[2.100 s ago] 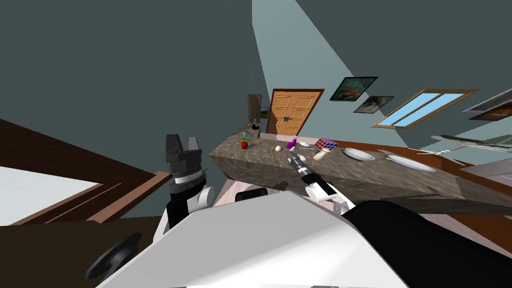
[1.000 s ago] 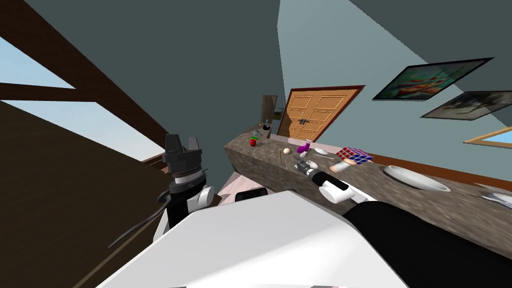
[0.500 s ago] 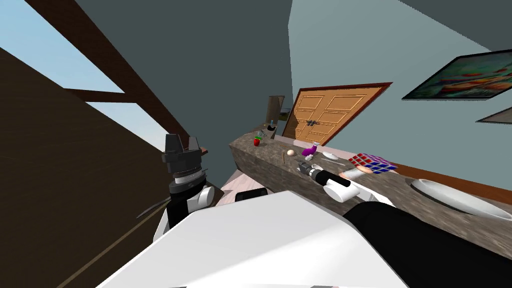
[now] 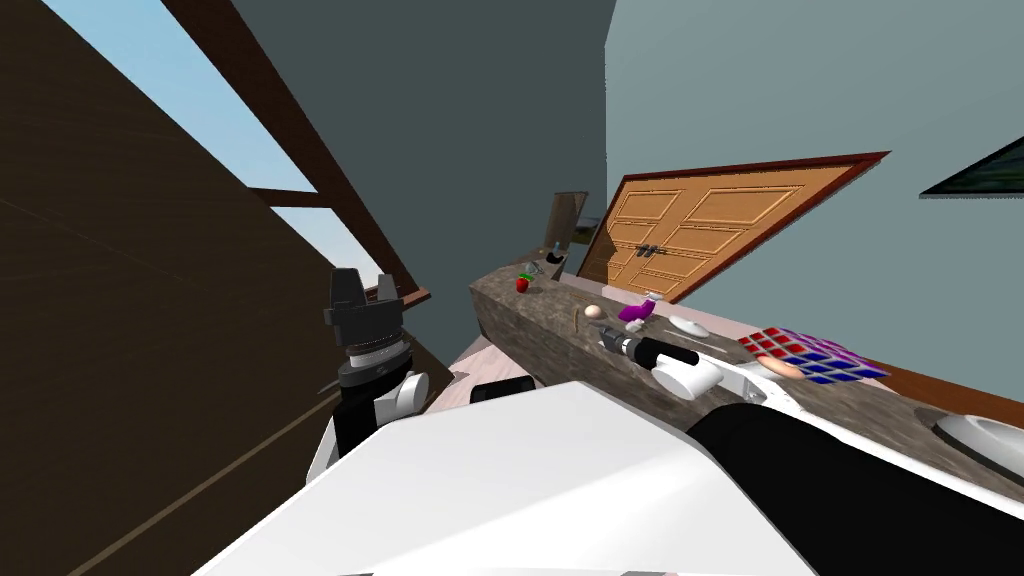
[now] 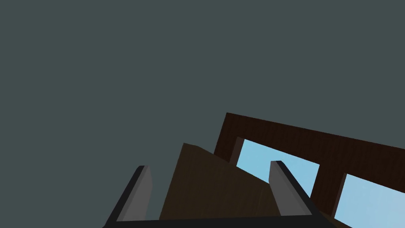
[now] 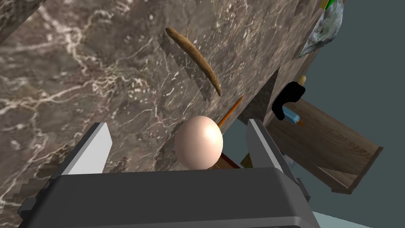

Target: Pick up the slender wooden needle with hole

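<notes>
A slender brown wooden needle [image 6: 193,59] lies flat on the marbled stone counter [image 6: 79,79]; the head view shows this needle [image 4: 575,319] as a thin sliver near the counter's left edge. My right gripper [image 6: 177,124] hangs open just short of it, nothing held. A pale egg [image 6: 198,142] sits on the counter beyond its fingertips. In the head view the right gripper [image 4: 610,342] reaches over the counter [image 4: 540,340] toward the egg [image 4: 594,311]. My left gripper [image 4: 360,297] is raised beside my chest, open [image 5: 211,170] and empty.
Along the counter stand a strawberry [image 4: 522,284], a purple object [image 4: 633,312], a white spoon-like piece [image 4: 688,325], a colour cube [image 4: 805,356] and a white plate [image 4: 985,432]. A wooden shelf [image 6: 324,146] lies past the counter's end. A wooden door [image 4: 720,225] is behind.
My head and base have turned, so the counter and door slid right and grew. My right arm has lowered and stretched along the counter, closer to the egg and needle.
</notes>
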Controlling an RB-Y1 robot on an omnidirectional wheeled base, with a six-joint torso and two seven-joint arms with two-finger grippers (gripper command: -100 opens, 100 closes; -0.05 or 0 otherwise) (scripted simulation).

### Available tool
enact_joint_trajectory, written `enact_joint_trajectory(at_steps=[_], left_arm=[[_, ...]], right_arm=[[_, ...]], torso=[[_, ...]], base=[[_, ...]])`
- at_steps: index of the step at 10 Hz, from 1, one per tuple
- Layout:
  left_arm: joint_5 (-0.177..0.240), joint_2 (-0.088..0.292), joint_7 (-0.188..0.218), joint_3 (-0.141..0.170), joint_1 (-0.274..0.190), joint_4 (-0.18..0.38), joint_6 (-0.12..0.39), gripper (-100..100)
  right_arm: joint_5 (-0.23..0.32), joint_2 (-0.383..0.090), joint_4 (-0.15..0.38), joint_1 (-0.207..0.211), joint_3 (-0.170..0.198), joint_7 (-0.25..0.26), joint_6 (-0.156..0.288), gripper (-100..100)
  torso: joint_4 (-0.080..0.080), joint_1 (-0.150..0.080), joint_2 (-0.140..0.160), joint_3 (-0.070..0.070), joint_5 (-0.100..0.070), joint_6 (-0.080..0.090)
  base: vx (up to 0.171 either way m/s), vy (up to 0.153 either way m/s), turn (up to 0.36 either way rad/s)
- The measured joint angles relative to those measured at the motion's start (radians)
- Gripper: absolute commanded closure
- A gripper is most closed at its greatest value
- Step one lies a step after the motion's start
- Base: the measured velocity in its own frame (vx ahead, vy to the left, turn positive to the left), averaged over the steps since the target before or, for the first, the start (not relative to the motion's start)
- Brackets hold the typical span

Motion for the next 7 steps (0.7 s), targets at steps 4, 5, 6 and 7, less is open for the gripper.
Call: enact_joint_trajectory(at_steps=[4,5,6,7], left_arm=[[0.000,0.000,0.000,0.000,0.000,0.000,0.000,0],[0.000,0.000,0.000,0.000,0.000,0.000,0.000,0],[0.000,0.000,0.000,0.000,0.000,0.000,0.000,0],[0.000,0.000,0.000,0.000,0.000,0.000,0.000,0]], right_arm=[[-0.060,-0.098,0.015,0.008,0.022,-0.002,0.056,-100],[-0.074,-0.123,0.018,0.011,0.025,-0.003,0.068,-100],[-0.097,-0.154,0.024,0.017,0.033,-0.002,0.078,-100],[-0.108,-0.175,0.027,0.017,0.038,-0.002,0.087,-100]], torso=[[0.000,0.000,-0.001,0.000,0.000,0.000],[0.000,0.000,-0.001,0.000,0.000,0.001],[0.000,-0.001,-0.001,-0.001,0.000,0.000],[0.000,-0.001,-0.001,-0.001,0.000,0.001]], base=[[-0.005,-0.030,0.204],[0.001,-0.035,0.267],[0.001,-0.036,0.126],[0.000,-0.030,0.264]])
